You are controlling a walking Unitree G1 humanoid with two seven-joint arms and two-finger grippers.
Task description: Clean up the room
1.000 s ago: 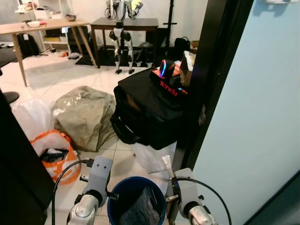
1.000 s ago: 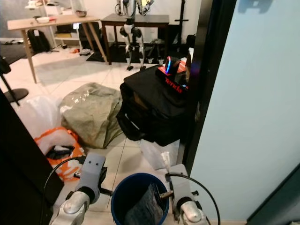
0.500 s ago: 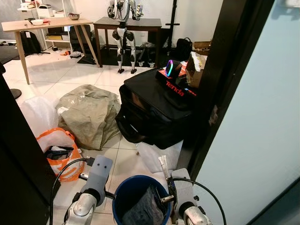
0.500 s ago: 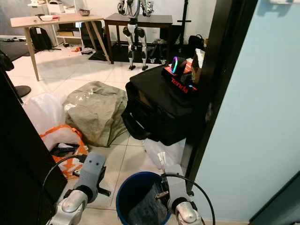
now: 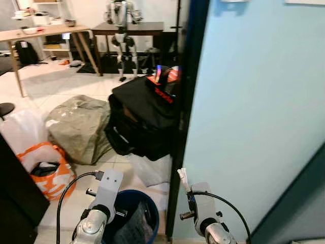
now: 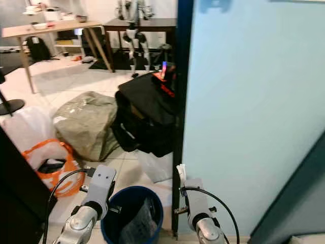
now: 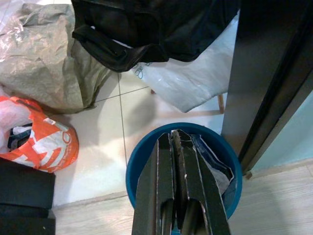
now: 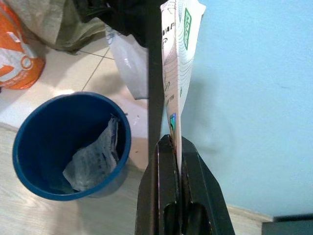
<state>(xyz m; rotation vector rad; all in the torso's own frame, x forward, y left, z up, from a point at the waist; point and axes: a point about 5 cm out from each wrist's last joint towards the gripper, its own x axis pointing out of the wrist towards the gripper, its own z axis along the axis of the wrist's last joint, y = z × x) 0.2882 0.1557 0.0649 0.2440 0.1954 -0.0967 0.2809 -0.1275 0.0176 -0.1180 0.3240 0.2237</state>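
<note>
A round blue bin (image 5: 133, 219) stands on the floor at my feet with crumpled grey paper (image 8: 92, 157) in it. My left gripper (image 7: 175, 135) hangs shut just above the bin's opening with nothing between its fingers. My right gripper (image 8: 172, 143) is shut on a flat white paper wrapper with green print (image 8: 179, 68), which sticks up from the fingers. This wrapper (image 5: 182, 176) sits to the right of the bin, in front of the dark door post (image 5: 184, 107) and the light blue wall (image 5: 254, 107).
A large black bag (image 5: 139, 117) with a red router box (image 5: 163, 84) on top blocks the doorway. A white plastic bag (image 5: 151, 169), an olive sack (image 5: 76, 127) and an orange bag (image 5: 43, 168) lie around it. Behind are a wooden table (image 5: 40, 33) and another standing robot (image 5: 122, 25).
The whole view has swung to the right, so the blue wall takes up more of it. The bin now lies under my left arm rather than between both arms. Both grippers hold as before.
</note>
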